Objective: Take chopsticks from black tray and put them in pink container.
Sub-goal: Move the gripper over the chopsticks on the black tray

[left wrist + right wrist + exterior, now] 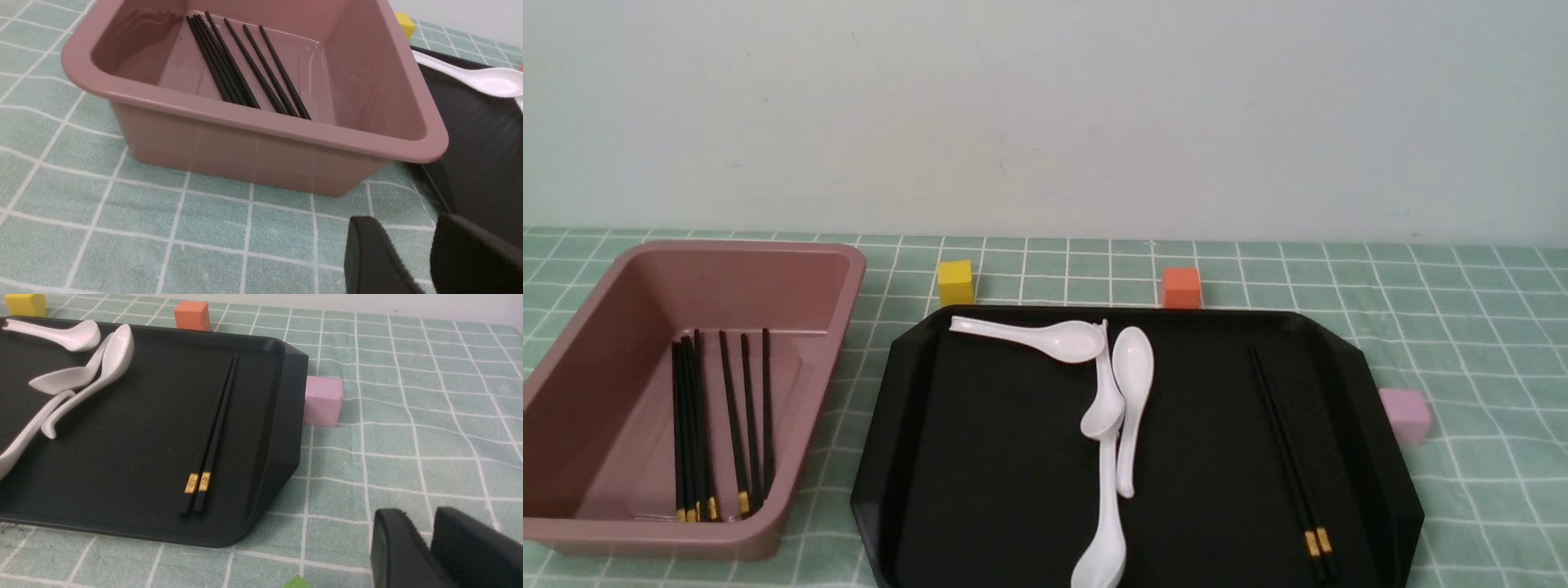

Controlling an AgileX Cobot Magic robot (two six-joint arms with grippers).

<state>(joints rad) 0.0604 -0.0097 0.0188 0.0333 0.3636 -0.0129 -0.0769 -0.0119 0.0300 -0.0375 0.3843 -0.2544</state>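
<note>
The left pincer [412,230] has its 2 black fingers apart, with cloth visible between them, and holds nothing. It hangs over the counter [122,228] near a corner of the deep dusty-pink plastic container [261,155].

On the right pincer [427,528], a small gap with cloth visible in it separates the 2 fingers. Nothing shows in its grip. It hangs over the counter off the right near corner of the large flat glossy black octagonal tray [122,457].

2 thin black chopsticks [214,428] with gold bands lie side by side along the tray's right side. 4 white plastic soup spoons [1135,392] occupy its middle. The container stands left of the tray, with more black gold-banded sticks [731,416] on its floor.

A yellow cube [956,282] and an orange cube [1181,287] sit just behind the tray. A pale-pink cube [1405,415] sits just beside its right rim.

A green cloth with white grid lines covers the counter, and a plain pale wall [1045,114] stands behind.
</note>
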